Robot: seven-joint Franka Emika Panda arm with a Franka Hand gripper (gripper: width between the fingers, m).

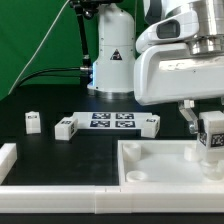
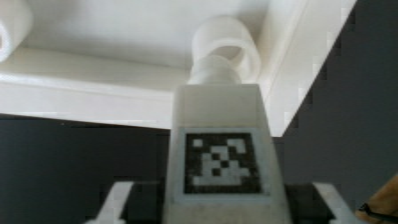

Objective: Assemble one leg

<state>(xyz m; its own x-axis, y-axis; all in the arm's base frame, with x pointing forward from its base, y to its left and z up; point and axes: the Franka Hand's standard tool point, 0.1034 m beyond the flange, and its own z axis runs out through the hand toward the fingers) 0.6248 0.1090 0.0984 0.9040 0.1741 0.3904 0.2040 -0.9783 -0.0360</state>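
Note:
My gripper (image 1: 210, 133) is shut on a leg (image 1: 211, 137), a small white block with a black-and-white tag, and holds it upright over the right part of the large white tray (image 1: 150, 170). In the wrist view the leg (image 2: 221, 140) fills the middle between my fingers (image 2: 125, 205), its tag facing the camera, and its far end meets a round corner socket (image 2: 224, 45) of the tray (image 2: 107, 85). Three more legs lie on the table: one at the exterior view's left (image 1: 33, 121), one nearer the middle (image 1: 66, 127), one by the marker board (image 1: 150, 123).
The marker board (image 1: 112, 120) lies flat on the black table behind the tray. The arm's white base (image 1: 112, 60) stands at the back. A white rail (image 1: 40, 187) runs along the front edge, with a short piece (image 1: 8, 155) at the exterior view's left.

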